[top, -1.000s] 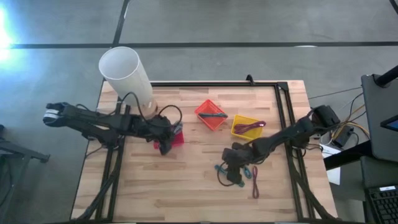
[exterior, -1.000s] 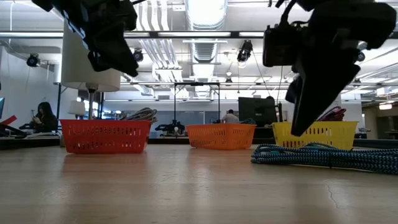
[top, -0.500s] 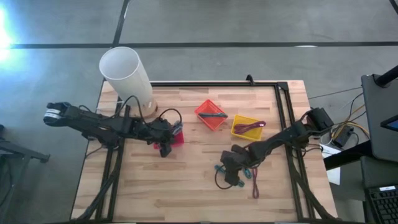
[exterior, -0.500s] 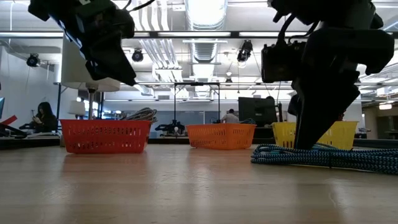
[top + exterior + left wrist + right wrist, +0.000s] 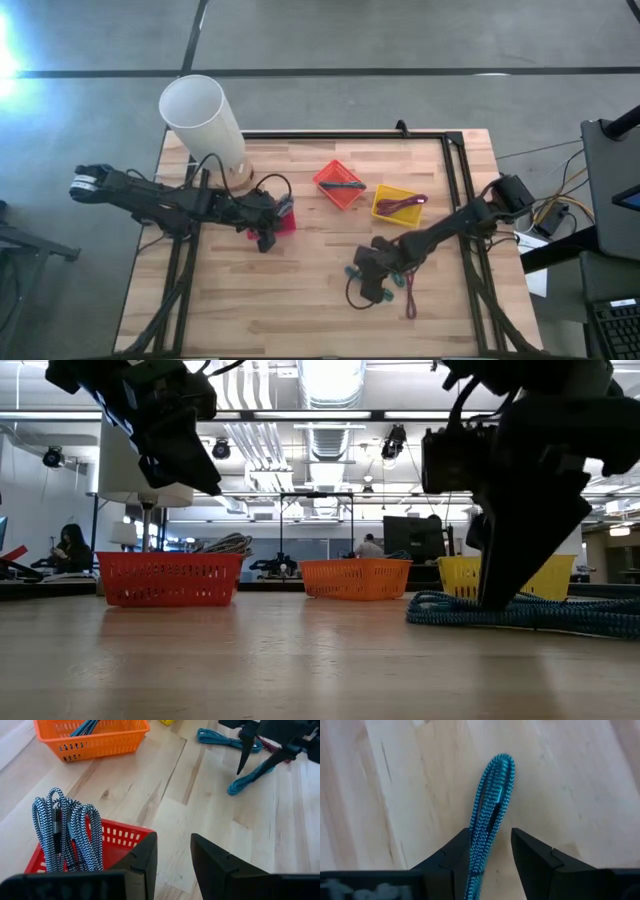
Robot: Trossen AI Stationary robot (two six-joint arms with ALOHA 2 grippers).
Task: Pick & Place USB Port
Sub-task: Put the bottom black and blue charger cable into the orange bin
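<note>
A teal braided cable bundle lies on the wooden table near the middle right. My right gripper is down over it, open, with one finger on each side of the bundle, whose looped end points away from the wrist. In the low view its fingers reach down to the cable. My left gripper hovers open at the red basket, which holds a black-and-white cable. A maroon cable lies beside the teal one. My right gripper comes at the teal bundle from above, pointing down, with the fingers across it. The strands run close along the inner side of one finger. I cannot tell whether they touch. The bundle lies flat on the table.
An orange basket holds a teal cable and a yellow basket holds a maroon one, both at mid table. A white cylinder lamp stands at the far left corner. Bare wood lies along the near edge.
My right gripper has come down onto the teal cable, shifting slightly toward the table's near edge; it hung above the bundle, and now its fingertips reach the cable's level.
</note>
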